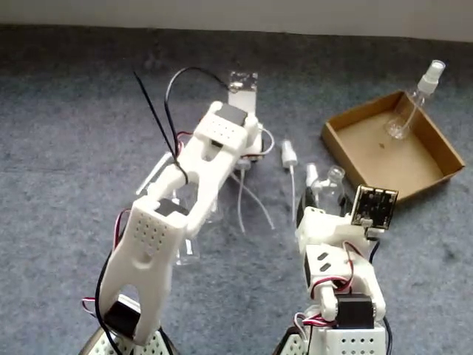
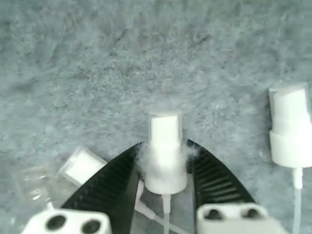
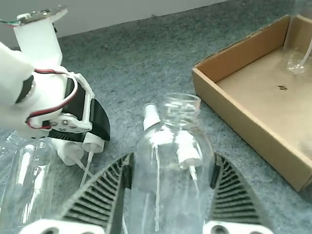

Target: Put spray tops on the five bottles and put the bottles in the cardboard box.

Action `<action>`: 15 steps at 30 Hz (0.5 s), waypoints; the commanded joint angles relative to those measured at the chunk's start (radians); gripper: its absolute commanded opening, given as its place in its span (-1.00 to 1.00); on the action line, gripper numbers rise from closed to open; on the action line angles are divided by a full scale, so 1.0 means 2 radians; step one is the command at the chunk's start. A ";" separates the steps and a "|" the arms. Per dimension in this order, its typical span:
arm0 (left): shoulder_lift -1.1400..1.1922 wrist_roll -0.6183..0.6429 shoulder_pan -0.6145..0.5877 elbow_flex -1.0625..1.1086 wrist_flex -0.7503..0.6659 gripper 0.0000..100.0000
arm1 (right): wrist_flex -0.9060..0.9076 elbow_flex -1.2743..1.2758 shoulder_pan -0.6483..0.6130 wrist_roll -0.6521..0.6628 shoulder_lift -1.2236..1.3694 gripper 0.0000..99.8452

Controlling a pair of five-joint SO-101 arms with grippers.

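The left hand (image 2: 165, 158) is closed on a white spray top (image 2: 165, 141) above the grey surface (image 2: 146, 58), and a second spray top (image 2: 290, 126) is near it. The right hand (image 3: 172, 163) grips a clear bottle (image 3: 173, 141) with an open neck, close to the cardboard box (image 3: 234, 63). Inside the box, one capped bottle (image 1: 415, 100) leans against a wall.

One cardboard box (image 1: 347, 130); three bottles (image 1: 414, 102), maybe more.

Spray-topped bottle (image 1: 417, 100) (tilted) in cardboard box (image 1: 384, 168)
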 commanded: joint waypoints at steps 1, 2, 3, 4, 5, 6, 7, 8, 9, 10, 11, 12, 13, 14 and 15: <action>-0.010 0.004 0.026 -0.026 0.000 -0.93 | -0.015 -0.004 0.004 -0.002 -0.005 -0.72; -0.010 0.004 0.030 -0.026 0.000 -0.92 | -0.015 -0.004 0.004 -0.002 -0.005 -0.72; -0.011 0.002 0.035 -0.026 0.000 -0.91 | -0.015 -0.004 0.004 -0.002 -0.005 -0.72; -0.012 0.002 0.040 -0.030 -0.001 -0.91 | -0.015 -0.004 0.004 -0.002 -0.005 -0.72; -0.014 0.002 0.043 -0.042 0.001 -0.92 | -0.015 -0.004 0.004 -0.002 -0.005 -0.72; -0.018 0.002 0.048 -0.056 0.003 -0.92 | -0.015 -0.004 0.004 -0.002 -0.005 -0.72; -0.023 0.002 0.050 -0.069 0.003 -0.92 | -0.015 -0.004 0.004 -0.002 -0.005 -0.72; -0.028 0.002 0.052 -0.082 0.003 -0.92 | -0.015 -0.004 0.004 -0.002 -0.005 -0.72; -0.035 0.002 0.052 -0.096 0.004 -0.92 | -0.015 -0.004 0.004 -0.002 -0.005 -0.72; -0.043 0.002 0.051 -0.105 0.008 -0.92 | -0.015 -0.004 0.004 -0.002 -0.005 -0.72; -0.050 0.002 0.049 -0.114 0.021 -0.92 | -0.015 -0.004 0.004 -0.002 -0.005 -0.72; -0.059 0.001 0.047 -0.120 0.038 -0.92 | -0.015 -0.004 0.004 -0.002 -0.005 -0.72; -0.068 0.001 0.046 -0.128 0.055 -0.92 | -0.015 -0.004 0.004 -0.002 -0.005 -0.72; -0.079 0.001 0.045 -0.136 0.075 -0.92 | -0.015 -0.004 0.003 -0.002 -0.005 -0.72; -0.090 0.000 0.044 -0.146 0.096 -0.92 | -0.015 -0.004 0.003 -0.002 -0.005 -0.72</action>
